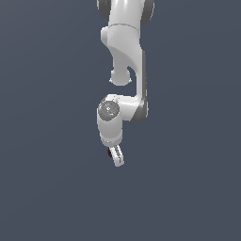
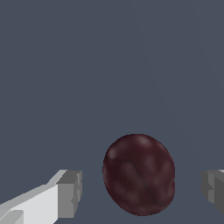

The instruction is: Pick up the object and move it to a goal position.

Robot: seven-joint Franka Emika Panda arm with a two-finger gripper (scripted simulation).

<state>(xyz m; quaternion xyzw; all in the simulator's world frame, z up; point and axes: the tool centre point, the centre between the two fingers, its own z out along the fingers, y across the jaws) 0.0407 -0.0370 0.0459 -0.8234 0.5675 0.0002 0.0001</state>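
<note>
Straddling ball [image 2: 139,174], untouched: wide-open pincer [image 2: 142,192].

We see the ball [image 2: 139,174] as a deep maroon, close to dark wine red, with a mottled pattern of lighter pinkish-brown blotches and darker, nearly black-red patches across its bumpy skin; a pale, soft sheen sits on one shoulder of it. In the exterior view it shows only as a tiny dark red speck [image 1: 109,152]. We see the gripper [image 2: 141,192] with mid-grey fingertips [image 2: 70,194], one of them carried on a bright white finger body. The arm [image 1: 126,56] is glossy white with darker grey bands at its joints and a grey, speckled round cap on one joint. Everything behind is a flat, even slate blue-grey, without pattern.
</note>
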